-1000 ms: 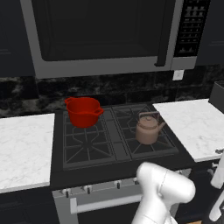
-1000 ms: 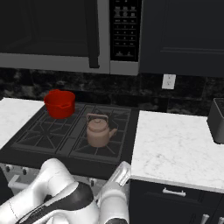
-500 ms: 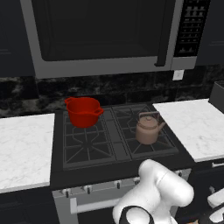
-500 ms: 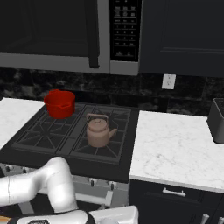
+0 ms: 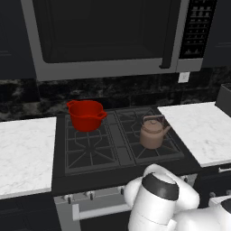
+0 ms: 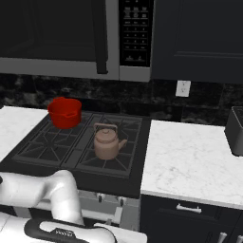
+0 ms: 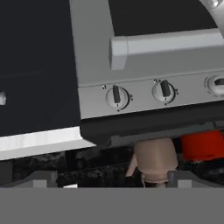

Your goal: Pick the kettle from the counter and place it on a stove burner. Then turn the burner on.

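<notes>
My arm has folded down in front of the stove, so the camera now faces the knobs (image 7: 117,96), upside down. The kettle (image 5: 152,133) already sits on the right front burner (image 5: 149,140), beyond my gripper (image 7: 112,180); whether its fingers are apart, I cannot tell. Lighting the burner remains.

Wall: black marble backsplash (image 5: 113,92) with a white outlet (image 6: 182,88).
Above: steel microwave (image 5: 108,36), dark cabinets (image 6: 199,40).
Below: dark drawers (image 6: 190,216) with silver pulls.
Range front: steel panel, black knobs (image 7: 116,96), bar handle (image 7: 166,43).
</notes>
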You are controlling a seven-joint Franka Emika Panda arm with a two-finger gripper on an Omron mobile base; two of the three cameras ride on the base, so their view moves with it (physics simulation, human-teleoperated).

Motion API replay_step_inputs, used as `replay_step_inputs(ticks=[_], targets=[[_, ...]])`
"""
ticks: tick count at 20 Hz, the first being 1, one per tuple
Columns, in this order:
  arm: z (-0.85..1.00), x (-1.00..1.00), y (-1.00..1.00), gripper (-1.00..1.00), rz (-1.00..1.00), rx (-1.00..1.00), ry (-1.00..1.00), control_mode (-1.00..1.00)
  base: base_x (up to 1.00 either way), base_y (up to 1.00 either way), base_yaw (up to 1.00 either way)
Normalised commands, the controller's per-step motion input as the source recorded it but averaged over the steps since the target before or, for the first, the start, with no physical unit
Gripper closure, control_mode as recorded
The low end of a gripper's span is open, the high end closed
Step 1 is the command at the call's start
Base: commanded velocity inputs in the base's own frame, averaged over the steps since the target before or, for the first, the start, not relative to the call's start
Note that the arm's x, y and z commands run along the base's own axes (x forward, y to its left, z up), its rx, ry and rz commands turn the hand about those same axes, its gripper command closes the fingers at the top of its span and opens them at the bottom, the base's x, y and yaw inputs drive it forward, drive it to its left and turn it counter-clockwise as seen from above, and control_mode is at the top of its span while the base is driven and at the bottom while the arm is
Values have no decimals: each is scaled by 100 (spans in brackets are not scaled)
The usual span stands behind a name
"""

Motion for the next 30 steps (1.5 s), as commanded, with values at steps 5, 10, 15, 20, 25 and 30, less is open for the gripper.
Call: replay_step_inputs(ticks=[5,10,15,20,25,30], targets=[[-10,0,1,-100,0,5,-4,-100,0,0,0],[-11,4,32,-100,0,0,-9,-100,0,0,0],[-8,23,45,-100,0,0,-8,-100,0,0,0],[-1,34,21,-100,0,0,0,-100,0,0,0],[0,45,2,-100,-2,0,-2,-100,0,0,0],[-1,45,0,-100,-3,0,-4,-100,0,0,0]])
